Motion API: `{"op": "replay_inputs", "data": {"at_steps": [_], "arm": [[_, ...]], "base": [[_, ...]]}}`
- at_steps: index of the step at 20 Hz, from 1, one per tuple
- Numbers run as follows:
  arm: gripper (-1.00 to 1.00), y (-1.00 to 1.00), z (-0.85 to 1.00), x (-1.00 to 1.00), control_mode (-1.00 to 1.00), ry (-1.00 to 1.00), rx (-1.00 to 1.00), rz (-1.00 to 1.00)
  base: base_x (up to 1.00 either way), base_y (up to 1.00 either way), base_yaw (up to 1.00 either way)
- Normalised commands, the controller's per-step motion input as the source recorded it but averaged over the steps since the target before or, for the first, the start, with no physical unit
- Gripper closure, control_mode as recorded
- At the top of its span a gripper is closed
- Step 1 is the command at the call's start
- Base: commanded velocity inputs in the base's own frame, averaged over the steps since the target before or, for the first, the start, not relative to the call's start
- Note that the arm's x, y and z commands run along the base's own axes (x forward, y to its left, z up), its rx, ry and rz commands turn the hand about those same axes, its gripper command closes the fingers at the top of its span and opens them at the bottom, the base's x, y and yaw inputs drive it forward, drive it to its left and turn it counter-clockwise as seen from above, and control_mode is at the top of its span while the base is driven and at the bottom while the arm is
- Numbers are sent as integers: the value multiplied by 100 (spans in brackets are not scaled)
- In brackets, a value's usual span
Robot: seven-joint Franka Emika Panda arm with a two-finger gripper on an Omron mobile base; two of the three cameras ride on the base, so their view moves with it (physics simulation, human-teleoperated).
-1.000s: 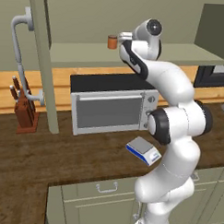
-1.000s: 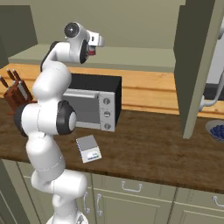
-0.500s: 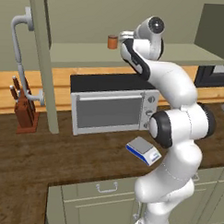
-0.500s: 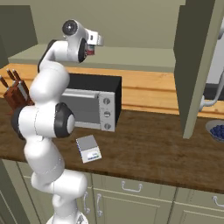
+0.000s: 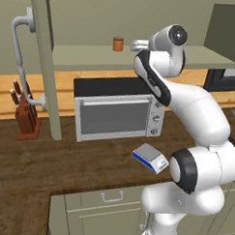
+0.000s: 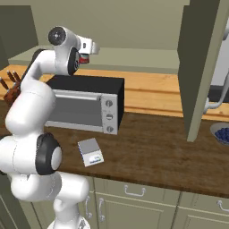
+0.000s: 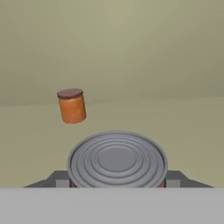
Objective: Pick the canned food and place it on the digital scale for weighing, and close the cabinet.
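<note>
1. At the far left of the left base view a knife block [image 5: 26, 116] stands on the dark wooden surface [image 5: 64, 165], just beside the edge of an open olive-green cabinet door [image 5: 47, 63].
2. Further right, on the cabinet shelf [image 5: 88, 54] in the upper middle of that view, stands a plain orange-brown cylinder [image 5: 118, 43]; it is not the task's can.
3. Just right of it, the hand [image 6: 86, 54] is on the canned food [image 6: 83, 58], whose dark red side shows under the white hand in the upper left of the right base view.
4. In the hand view the can's ribbed grey lid [image 7: 117, 161] lies at bottom centre with a dark fingertip [image 7: 176, 178] close against each side (no gap shows), so I judge the hand closed on the can. Whether it is off the shelf I cannot tell.
5. Handling, as I judge it: a stiff metal cylinder, fairly heavy for its size, smooth-walled and so apt to slip. Taking it across the middle of its side, kept upright, looks safest.
6. Below, a toaster oven [image 5: 117, 112] sits mid-frame, and the digital scale [image 5: 150, 157] lies on the surface just in front of its right end, with its plate bare.
7. At the right of the right base view the other cabinet door [image 6: 199, 67] hangs open, so closing remains.
</note>
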Motion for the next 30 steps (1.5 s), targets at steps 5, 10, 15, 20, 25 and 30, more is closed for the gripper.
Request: {"op": "replay_inputs", "data": {"at_steps": [5, 10, 15, 20, 25, 30], "arm": [[100, 0, 0, -100, -100, -5, 0, 0], [100, 0, -1, -100, -100, 0, 0, 0], [100, 0, -5, -100, -100, 0, 0, 0], [100, -13, -21, -100, -100, 1, 1, 3], [100, -40, -70, -74, -100, 4, 0, 39], [100, -35, -90, -22, -100, 0, 0, 57]], "base": [[0, 0, 0], [0, 0, 0], [0, 0, 0], [0, 0, 0], [0, 0, 0], [0, 0, 0]]}}
